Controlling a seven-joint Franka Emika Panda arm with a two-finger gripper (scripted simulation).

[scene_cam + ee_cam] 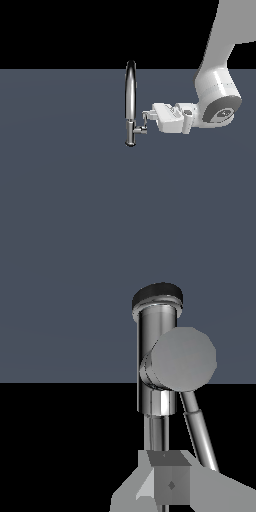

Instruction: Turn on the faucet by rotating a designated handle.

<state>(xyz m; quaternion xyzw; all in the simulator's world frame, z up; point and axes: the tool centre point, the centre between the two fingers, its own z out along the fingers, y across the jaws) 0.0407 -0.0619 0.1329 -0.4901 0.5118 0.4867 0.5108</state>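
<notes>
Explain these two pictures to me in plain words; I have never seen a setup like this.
Both pictures are computer renders from a simulation, taken at the same moment. The exterior view comes from a camera off the machine. It shows a white jointed robot arm reaching in from that view's right across a flat grey-blue surface. The arm ends in a gripper, a two-fingered clamp.

On the surface stands a slim shiny chrome faucet with a tall arched spout. A small chrome lever handle sticks out near its base, and the gripper sits right beside it.

The wrist view comes from a camera on the arm's wrist, looking close-up at the faucet's base and the lever's round end. The grey shapes are gripper fingers. I cannot tell whether anything is clamped.
</notes>
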